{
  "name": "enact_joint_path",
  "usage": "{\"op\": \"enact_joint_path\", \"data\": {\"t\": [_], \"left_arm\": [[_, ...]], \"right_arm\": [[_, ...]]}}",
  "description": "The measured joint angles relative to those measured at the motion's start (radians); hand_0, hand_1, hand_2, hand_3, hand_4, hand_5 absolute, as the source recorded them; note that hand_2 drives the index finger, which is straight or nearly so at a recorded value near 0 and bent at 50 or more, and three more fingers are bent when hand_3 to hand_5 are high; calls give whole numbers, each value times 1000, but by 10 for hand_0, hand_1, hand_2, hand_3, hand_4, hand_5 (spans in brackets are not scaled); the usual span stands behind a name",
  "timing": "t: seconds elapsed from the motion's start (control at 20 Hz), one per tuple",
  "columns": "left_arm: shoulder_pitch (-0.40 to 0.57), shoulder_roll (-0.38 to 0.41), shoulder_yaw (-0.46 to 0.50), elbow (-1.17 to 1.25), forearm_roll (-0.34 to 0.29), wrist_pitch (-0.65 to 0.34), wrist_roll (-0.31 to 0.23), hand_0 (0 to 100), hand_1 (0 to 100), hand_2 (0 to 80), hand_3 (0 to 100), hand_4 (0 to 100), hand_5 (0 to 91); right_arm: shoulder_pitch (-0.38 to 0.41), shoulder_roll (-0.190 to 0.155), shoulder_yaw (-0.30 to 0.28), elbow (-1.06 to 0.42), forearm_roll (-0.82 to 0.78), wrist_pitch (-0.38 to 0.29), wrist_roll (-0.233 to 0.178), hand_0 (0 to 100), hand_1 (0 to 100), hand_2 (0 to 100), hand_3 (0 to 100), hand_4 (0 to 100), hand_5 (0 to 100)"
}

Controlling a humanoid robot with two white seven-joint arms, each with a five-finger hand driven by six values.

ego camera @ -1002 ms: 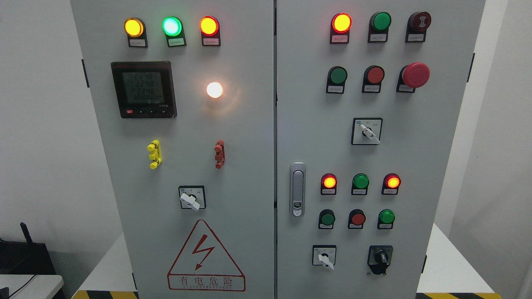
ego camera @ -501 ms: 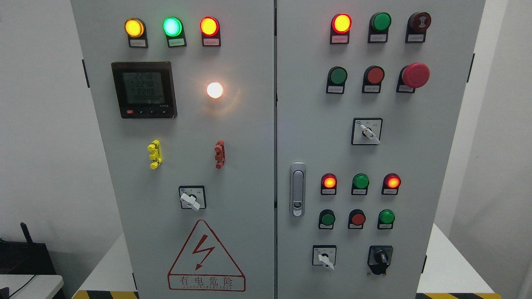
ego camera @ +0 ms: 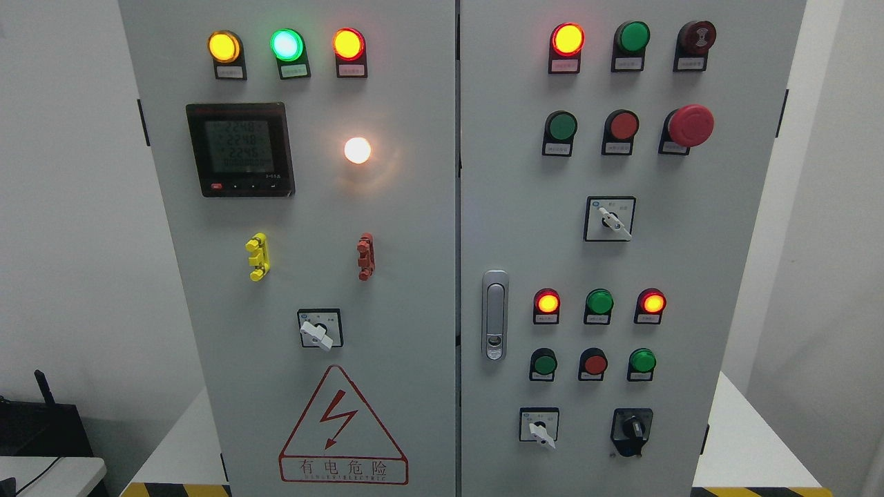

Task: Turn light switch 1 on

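A grey electrical cabinet [ego camera: 414, 235] with two doors fills the head view. On the left door a round white lamp [ego camera: 357, 150] glows. Below it stand a yellow lever switch [ego camera: 257, 256] and a red lever switch [ego camera: 364, 256]. Lower still is a white rotary selector [ego camera: 318, 331], its knob pointing down to the right. Which of these is light switch 1 I cannot tell, since the labels are too small to read. Neither of my hands nor any arm shows in the view.
The left door carries three lit lamps [ego camera: 286, 45] at the top, a digital meter [ego camera: 240, 149] and a red warning triangle [ego camera: 342, 428]. The right door has a door handle [ego camera: 494, 315], push buttons, a red emergency stop [ego camera: 690, 125] and rotary selectors [ego camera: 609, 218].
The whole picture has shifted a pixel or two to the right and down. Nothing on the cabinet has changed state.
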Motion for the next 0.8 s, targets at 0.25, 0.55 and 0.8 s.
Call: {"op": "enact_joint_path", "data": {"t": [0.25, 0.55, 0.8], "left_arm": [[-71, 15, -12, 229, 0, 106, -89, 220, 53, 0, 0, 70, 129], [-154, 18, -111, 407, 0, 249, -25, 279, 17, 0, 0, 0, 86], [-213, 13, -190, 500, -1, 331, -6, 290, 26, 0, 0, 0, 34]], "right_arm": [[0, 0, 0, 0, 0, 0, 1, 120, 389, 0, 0, 0, 0], [0, 0, 0, 0, 0, 0, -3, 120, 389, 0, 0, 0, 0], [0, 0, 0, 0, 0, 0, -4, 120, 389, 0, 0, 0, 0]]}}
